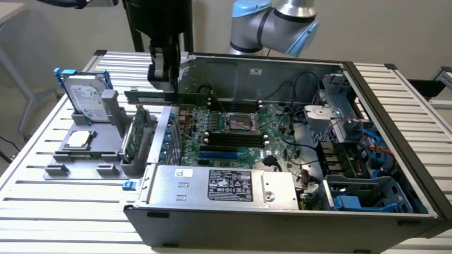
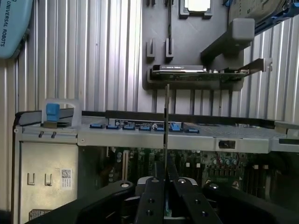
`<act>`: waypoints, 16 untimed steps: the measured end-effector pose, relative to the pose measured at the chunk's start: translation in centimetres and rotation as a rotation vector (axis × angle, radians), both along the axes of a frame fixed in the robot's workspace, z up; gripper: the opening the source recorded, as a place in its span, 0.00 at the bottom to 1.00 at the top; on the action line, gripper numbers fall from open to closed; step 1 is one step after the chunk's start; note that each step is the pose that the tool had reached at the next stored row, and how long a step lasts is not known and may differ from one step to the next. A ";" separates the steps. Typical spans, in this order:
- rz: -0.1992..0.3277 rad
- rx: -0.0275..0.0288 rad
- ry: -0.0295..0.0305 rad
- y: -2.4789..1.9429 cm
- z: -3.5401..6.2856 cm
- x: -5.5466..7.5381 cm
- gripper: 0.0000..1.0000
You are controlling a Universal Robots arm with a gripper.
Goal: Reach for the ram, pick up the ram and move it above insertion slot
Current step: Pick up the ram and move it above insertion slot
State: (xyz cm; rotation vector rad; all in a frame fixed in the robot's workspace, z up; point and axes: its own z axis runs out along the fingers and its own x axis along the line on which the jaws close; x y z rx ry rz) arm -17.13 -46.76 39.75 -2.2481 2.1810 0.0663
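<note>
Because the ram (image 1: 169, 97) has to arrive level over its slot, it is gripped at mid-length and carried flat, with its long edge horizontal, above the rear corner of the open computer case (image 1: 395, 159), on the side of the case that faces the grey fixture (image 1: 88, 151). In the wrist view the stick (image 2: 166, 126) is seen edge-on as a thin vertical line rising from between the two fingers, and the tool (image 2: 165, 184) is clenched on it, the jaws drawn close against its thin faces. The motherboard (image 1: 236, 132) lies beneath and past the stick inside the case, with its dark memory slots (image 1: 233, 138) set further in from the case wall than the stick is now; by that, the stick is judged to be lifted but not yet over its slot.

Beside the case, the grey fixture holds its parts upright so that each can be gripped from above: a hard drive with blue rails (image 1: 88, 96) stands at its far end, and a green expansion card (image 1: 139, 135) stands on edge in the holder nearest the case. Both case and fixture are carried on a bench (image 1: 63, 196) of ribbed pale metal slats, and a plain light wall (image 1: 395, 32) closes the room behind the case
</note>
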 end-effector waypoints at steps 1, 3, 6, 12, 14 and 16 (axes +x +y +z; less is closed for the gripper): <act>0.000 0.0001 0.0001 0.05 0.00 0.5 0.14; 0.000 0.0003 0.0000 0.15 0.00 1.4 0.14; 0.000 0.0005 0.0000 0.35 0.00 2.7 0.14; 0.000 0.0004 0.0000 1.20 -0.01 5.0 0.14; 0.000 0.0005 0.0000 1.58 -0.02 5.7 0.14; 0.000 0.0005 0.0000 1.95 -0.03 6.4 0.14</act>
